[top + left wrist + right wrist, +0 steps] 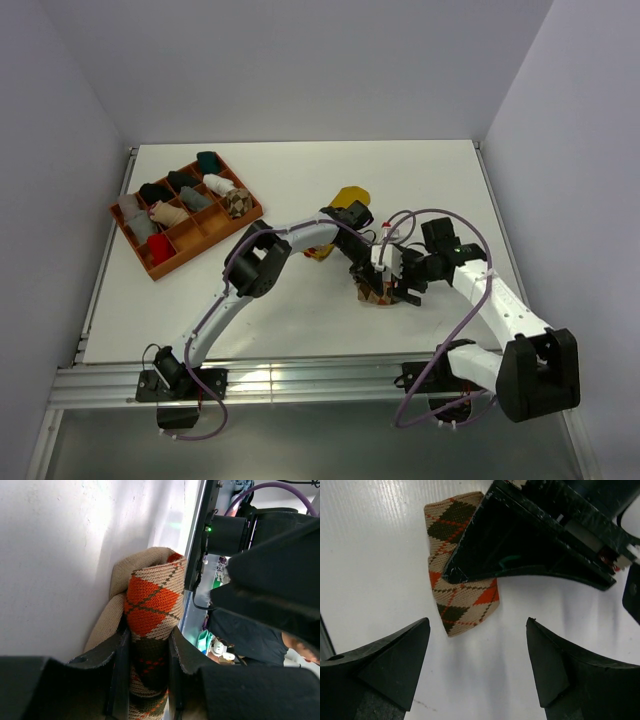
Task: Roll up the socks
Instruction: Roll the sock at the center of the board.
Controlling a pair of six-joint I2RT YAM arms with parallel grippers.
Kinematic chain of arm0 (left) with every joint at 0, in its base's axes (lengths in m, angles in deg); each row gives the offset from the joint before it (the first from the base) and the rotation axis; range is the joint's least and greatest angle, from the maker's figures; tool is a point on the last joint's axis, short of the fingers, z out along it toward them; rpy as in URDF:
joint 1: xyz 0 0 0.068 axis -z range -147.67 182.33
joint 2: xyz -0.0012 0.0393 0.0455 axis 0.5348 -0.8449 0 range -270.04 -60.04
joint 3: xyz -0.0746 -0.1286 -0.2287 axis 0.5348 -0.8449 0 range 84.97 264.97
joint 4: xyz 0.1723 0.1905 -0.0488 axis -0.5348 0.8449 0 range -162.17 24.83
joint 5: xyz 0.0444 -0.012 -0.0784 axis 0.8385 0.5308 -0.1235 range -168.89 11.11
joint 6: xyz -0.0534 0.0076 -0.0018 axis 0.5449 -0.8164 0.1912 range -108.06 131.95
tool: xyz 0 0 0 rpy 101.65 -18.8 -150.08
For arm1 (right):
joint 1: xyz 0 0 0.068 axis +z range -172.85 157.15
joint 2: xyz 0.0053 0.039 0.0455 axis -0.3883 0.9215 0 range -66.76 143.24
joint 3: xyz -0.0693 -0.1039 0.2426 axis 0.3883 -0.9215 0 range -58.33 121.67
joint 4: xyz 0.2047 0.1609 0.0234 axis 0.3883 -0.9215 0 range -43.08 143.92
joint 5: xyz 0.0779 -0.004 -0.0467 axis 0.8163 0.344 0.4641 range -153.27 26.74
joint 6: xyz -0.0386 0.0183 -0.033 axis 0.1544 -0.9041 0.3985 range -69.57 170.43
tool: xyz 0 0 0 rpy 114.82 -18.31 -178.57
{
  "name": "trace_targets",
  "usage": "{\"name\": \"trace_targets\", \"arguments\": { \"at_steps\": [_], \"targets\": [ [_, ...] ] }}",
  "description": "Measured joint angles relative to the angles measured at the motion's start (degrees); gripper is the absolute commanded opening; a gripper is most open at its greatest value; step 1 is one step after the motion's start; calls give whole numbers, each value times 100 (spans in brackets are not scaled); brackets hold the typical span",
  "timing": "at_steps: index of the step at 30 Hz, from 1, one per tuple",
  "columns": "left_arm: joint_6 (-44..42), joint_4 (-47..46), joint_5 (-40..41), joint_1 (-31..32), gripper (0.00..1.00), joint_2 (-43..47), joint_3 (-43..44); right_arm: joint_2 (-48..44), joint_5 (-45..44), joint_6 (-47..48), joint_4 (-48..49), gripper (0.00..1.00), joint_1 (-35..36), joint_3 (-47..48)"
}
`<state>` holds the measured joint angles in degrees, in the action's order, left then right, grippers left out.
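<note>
An orange, brown and cream argyle sock [150, 600] lies partly rolled on the white table. My left gripper [147, 665] is shut on its rolled part, one finger on each side. From above, the left gripper [363, 272] comes down onto this sock [372, 293] at the table's middle. My right gripper [478, 630] stands open just short of the sock's loose flat end [465, 600], touching nothing; from above it [402, 291] sits right beside the sock. A mustard yellow sock [350, 195] lies bunched behind the left arm. A brown-and-cream argyle bundle [237, 203] rests in the tray.
An orange compartment tray [205, 243] at the back left holds several small bundles in black, grey, white, teal and red. The two wrists are close together over the table's middle. Purple cables loop above the right arm [440, 215].
</note>
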<state>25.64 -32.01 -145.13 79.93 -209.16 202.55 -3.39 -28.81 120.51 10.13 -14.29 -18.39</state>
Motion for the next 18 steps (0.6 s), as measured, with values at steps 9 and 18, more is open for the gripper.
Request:
{"name": "trace_targets", "arguments": {
  "at_steps": [9,18],
  "targets": [
    [0,4,2,-2,0,-2,4,162,-483,-236,769,85,885,-483],
    [0,81,-7,-28,0,-4,4,446,-874,-546,1309,85,1320,-627]
  ]
}}
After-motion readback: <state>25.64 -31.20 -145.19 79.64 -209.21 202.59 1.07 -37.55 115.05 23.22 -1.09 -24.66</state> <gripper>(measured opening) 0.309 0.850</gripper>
